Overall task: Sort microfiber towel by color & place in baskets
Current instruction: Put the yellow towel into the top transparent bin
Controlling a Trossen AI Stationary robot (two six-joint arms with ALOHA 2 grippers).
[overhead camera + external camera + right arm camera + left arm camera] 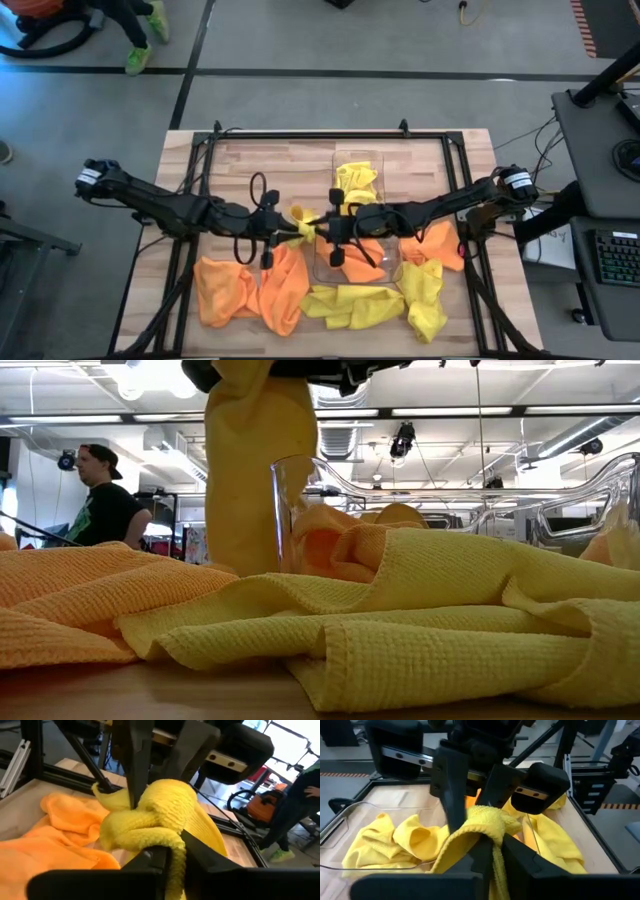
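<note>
A yellow microfiber towel (303,218) is bunched between my two grippers, which meet tip to tip above the table's middle, just left of the baskets. My left gripper (293,228) and my right gripper (320,226) are both shut on it. In the low view the yellow towel (245,470) hangs down in a long fold; its lower end is hidden behind cloths. The far basket (340,160) holds a yellow towel (357,183). The near basket (392,268) holds an orange towel (362,250). More orange towels (250,290) and yellow towels (360,305) lie on the table's near part. My left gripper pinches the bunched top of the yellow towel (481,822) between its two fingers (520,852), coming level from the table's left. Several layers are gathered in the hold. The towel is lifted and hangs below the fingers. My right gripper pinches the same bunched top (150,827) between its two fingers (197,851), coming level from the table's right, opposite the left gripper. The cloth bulges in a wad above the fingers and hangs below them.
An orange towel (440,240) and a yellow towel (425,295) lie right of the baskets. A dark frame (320,135) runs round the table's edges. A person (105,500) stands in the room beyond the table. Bare wood (260,160) shows on the far left part.
</note>
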